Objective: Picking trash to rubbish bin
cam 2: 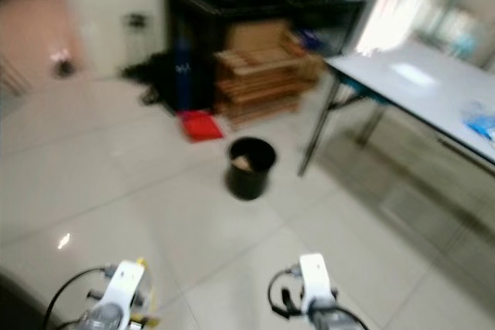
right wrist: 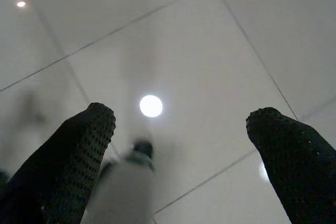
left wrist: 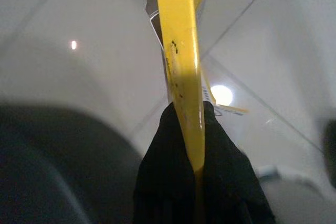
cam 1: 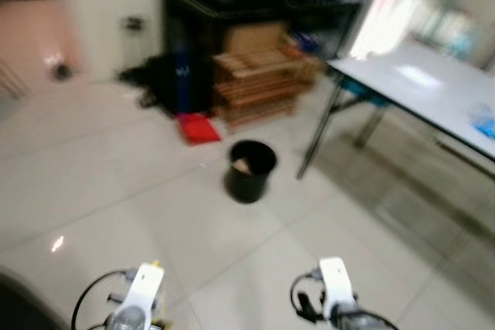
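A black rubbish bin (cam 1: 250, 169) stands on the tiled floor ahead of me, with some pale trash inside it. In the left wrist view my left gripper (left wrist: 187, 116) is shut on a flat yellow piece of trash (left wrist: 181, 51) that sticks out past the black fingers (left wrist: 223, 150). In the right wrist view my right gripper (right wrist: 184, 129) is open over bare floor tiles, with nothing between its fingers (right wrist: 84, 140). Both wrists (cam 1: 139, 291) (cam 1: 336, 287) show at the lower edge of the eye views, well short of the bin.
A white folding table (cam 1: 433, 86) stands at the right, its legs close to the bin. Behind the bin are a wooden slatted rack (cam 1: 259, 83), a red flat object (cam 1: 199, 127) on the floor and a dark cabinet (cam 1: 201, 28). The eye views are blurred.
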### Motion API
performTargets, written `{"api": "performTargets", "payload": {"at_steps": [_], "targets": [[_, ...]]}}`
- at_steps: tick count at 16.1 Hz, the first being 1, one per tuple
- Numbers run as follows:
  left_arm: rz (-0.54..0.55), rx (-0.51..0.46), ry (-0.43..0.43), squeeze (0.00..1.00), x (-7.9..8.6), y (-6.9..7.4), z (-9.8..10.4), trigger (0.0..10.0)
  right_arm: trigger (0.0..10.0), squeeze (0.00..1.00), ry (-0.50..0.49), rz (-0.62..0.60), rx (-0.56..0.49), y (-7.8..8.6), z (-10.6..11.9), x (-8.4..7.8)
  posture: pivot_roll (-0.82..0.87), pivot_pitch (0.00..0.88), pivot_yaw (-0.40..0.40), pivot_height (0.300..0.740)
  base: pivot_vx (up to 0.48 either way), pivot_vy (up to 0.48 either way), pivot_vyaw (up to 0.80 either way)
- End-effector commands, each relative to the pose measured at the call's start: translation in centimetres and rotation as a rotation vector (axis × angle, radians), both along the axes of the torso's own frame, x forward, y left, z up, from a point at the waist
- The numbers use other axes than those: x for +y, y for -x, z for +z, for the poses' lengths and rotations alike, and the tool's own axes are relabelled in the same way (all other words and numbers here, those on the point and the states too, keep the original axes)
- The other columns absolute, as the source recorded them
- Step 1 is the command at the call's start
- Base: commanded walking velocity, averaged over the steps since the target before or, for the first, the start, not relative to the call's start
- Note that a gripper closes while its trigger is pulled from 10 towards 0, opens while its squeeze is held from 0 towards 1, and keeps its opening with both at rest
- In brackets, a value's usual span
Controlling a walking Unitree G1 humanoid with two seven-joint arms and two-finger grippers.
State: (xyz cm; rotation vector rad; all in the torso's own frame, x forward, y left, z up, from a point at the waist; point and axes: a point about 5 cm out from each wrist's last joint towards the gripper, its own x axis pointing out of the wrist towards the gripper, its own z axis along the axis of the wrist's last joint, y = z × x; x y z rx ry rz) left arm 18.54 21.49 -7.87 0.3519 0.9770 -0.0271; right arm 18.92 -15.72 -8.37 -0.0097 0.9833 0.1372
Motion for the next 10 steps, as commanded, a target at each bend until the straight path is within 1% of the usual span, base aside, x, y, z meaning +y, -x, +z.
{"api": "performTargets", "payload": {"at_steps": [1,4,6,8,10], "targets": [[-0.018,-0.041,0.032,0.0,-1.49,-0.99,0.28,10.0,10.0,0.0,0.02,-0.021,-0.016,-0.38,0.26,-1.1,0.01,0.0,-0.09,0.74,0.48,0.0,0.0],[-0.023,-0.036,0.03,0.0,-1.47,-0.93,0.24,10.0,10.0,0.0,0.016,-0.025,-0.022,-0.45,0.29,-0.93,0.01,0.0,-0.09,0.74,0.48,0.0,0.0],[-0.022,-0.037,0.032,0.0,-1.42,-1.14,0.34,10.0,10.0,0.0,0.005,-0.049,-0.033,-0.64,0.4,-0.94,0.01,0.0,-0.092,0.74,0.48,0.0,0.0],[-0.02,-0.041,0.032,0.0,-1.39,-1.27,0.42,10.0,10.0,0.0,-0.001,-0.051,-0.033,-0.74,0.45,-0.94,0.01,0.007,-0.094,0.74,0.39,0.0,0.0],[-0.016,-0.043,0.032,0.0,-1.35,-1.33,0.46,10.0,10.0,0.0,-0.004,-0.046,-0.024,-0.71,0.41,-0.85,0.01,0.009,-0.094,0.74,0.39,0.0,-0.8]]}}
